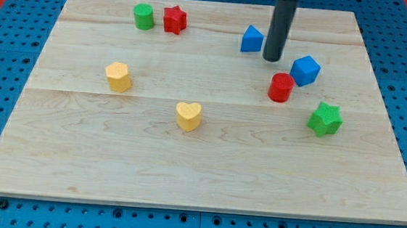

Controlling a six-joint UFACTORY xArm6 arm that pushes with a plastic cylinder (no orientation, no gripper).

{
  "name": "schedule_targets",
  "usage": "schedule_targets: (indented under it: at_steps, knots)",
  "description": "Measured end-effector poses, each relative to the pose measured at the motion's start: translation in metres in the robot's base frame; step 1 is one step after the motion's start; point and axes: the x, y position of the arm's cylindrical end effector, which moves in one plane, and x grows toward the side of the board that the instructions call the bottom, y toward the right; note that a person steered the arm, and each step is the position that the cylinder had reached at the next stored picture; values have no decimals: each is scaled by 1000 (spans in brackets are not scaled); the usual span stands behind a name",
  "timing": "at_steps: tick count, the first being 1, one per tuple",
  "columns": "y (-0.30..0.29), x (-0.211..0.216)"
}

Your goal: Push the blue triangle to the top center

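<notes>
Blue triangle (251,39) sits on the wooden board (185,156) in the upper part, a bit to the view's right of centre. My tip (272,59) is just beside it, on the view's right and slightly lower, w/ a thin gap, prob. not touching. No pincer here, only a bare rod, so nothing to open or hold. Key relation: triangle lies left and a touch up from my tip, so a push toward the view's left and up looks right for top centre. Blue cube (305,69) and red cylinder (280,86) are near, lower right, out of that path; 1 block to move.
</notes>
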Motion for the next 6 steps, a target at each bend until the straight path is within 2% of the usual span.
schedule_targets:
  at_steps: [3, 5, 6]
  knots:
    - [-55, -53]
    - [-80, -60]
    - [-74, -55]
